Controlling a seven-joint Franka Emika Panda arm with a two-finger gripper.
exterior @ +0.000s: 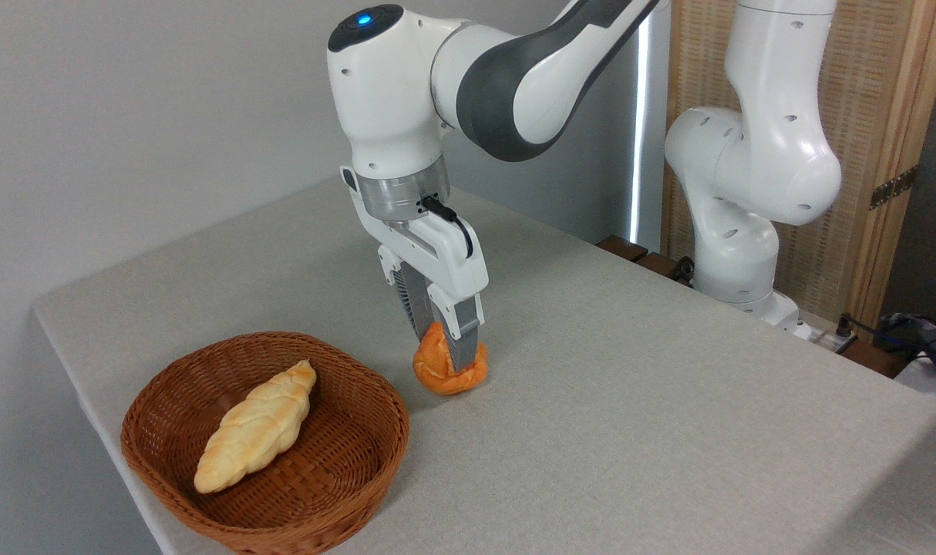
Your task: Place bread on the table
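Bun (445, 374), centre frame: middle strip hidden behind near finger (462, 335); far finger mostly behind it. Basket (206, 370), lower left: bottom rim just above lower edge. Arm (753, 154) runs off the top edge. Dark clutter at right edge (927, 339) unidentifiable.

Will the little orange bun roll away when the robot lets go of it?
Probably not far. The bread looks rounded but lumpy, and seems to sit low on the table's cloth. It likely squishes a bit, since the gripper pinched its sides.

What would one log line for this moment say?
gripper: opening around bread | bread: at table, right of basket | braided loaf: in basket
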